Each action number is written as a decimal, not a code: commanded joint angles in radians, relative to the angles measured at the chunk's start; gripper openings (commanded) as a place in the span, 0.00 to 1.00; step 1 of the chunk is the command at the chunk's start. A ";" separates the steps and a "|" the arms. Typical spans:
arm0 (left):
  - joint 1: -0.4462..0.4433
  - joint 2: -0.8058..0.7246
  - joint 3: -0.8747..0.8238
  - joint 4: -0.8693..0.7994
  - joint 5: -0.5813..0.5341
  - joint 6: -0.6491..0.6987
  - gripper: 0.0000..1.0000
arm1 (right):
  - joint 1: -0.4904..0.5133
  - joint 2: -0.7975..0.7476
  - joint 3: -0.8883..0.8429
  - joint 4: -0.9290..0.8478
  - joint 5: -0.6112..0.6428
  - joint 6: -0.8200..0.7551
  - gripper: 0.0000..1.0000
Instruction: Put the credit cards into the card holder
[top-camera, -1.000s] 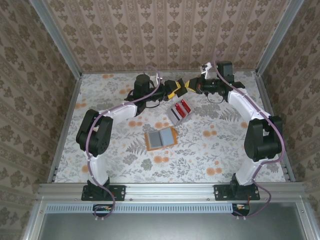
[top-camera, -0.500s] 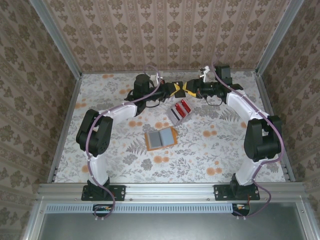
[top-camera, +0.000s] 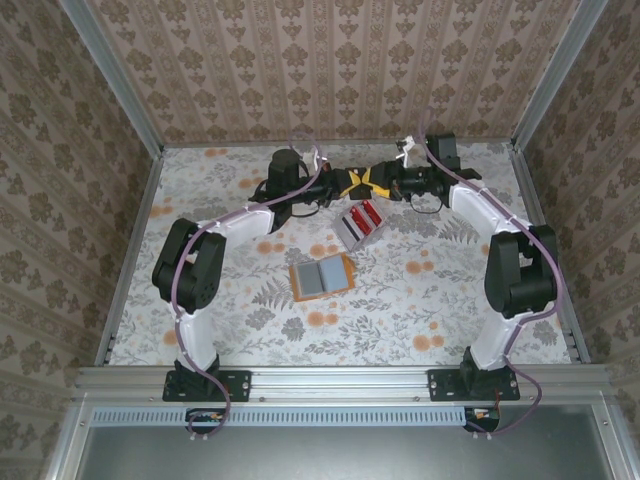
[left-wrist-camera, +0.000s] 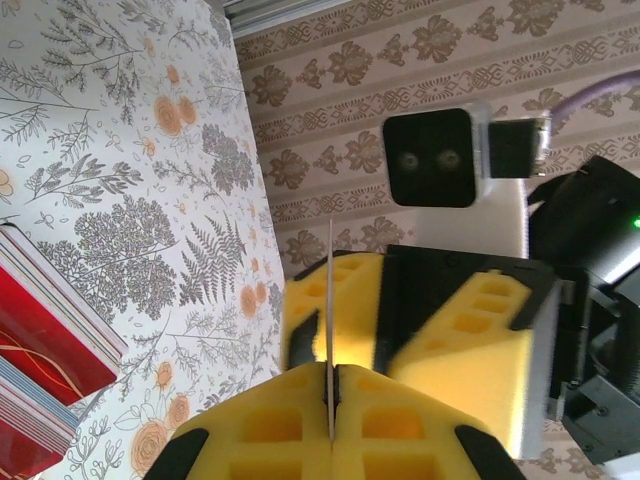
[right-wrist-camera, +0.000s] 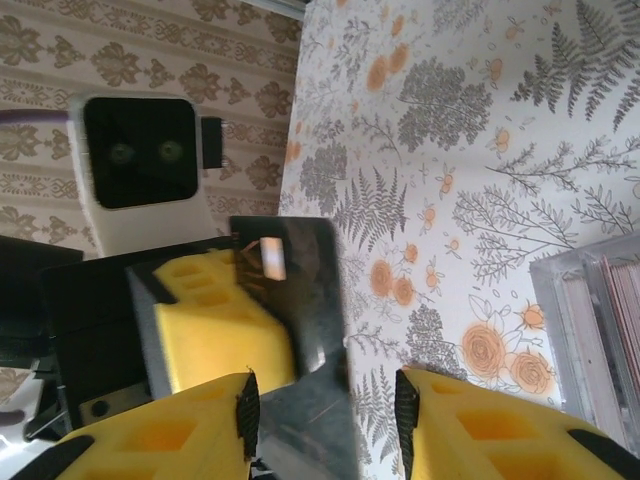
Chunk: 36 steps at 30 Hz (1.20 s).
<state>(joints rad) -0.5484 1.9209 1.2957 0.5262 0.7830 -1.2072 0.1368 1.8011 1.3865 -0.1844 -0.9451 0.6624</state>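
At the far middle of the table (top-camera: 430, 300): two grippers, tip to tip, raised above the flowered cloth. Left gripper (top-camera: 352, 184), clenched on one card (left-wrist-camera: 330, 300); in its wrist view the card is edge-on, a thin pale line pinched between the two yellow fingers (left-wrist-camera: 270, 430) and standing out beyond them. Right gripper (top-camera: 376, 181), released; in its wrist view the yellow fingers (right-wrist-camera: 180, 440) stand apart with the same card, dark and glossy on its face, lying in the gap between them; whether either finger touches it cannot be told. Nearer the arms, just below the grippers in the top view: a clear slotted stand (top-camera: 349, 230), set at a slant, holding the other cards (top-camera: 364, 217), mostly red, upright and packed side by side; the left wrist view shows their red faces and stacked edges at the lower left. Nearer still, just beside the stand: holder (top-camera: 321, 275), orange-tan, lying open and flat on the table, grey lining upward. Stand and holder are apart from each other and well apart from both grippers.
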 joint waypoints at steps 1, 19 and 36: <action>0.000 -0.016 0.012 0.014 0.031 0.024 0.00 | 0.009 0.009 0.019 -0.005 -0.038 -0.001 0.37; 0.029 -0.097 -0.092 -0.051 -0.002 0.079 0.41 | 0.022 -0.079 -0.062 -0.072 -0.029 -0.040 0.00; 0.057 -0.515 -0.472 -0.697 -0.342 0.424 0.49 | 0.294 -0.263 -0.487 0.031 0.265 -0.115 0.02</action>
<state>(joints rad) -0.4900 1.4521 0.8532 -0.0086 0.5537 -0.8734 0.3969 1.5455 0.9371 -0.2260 -0.7551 0.5591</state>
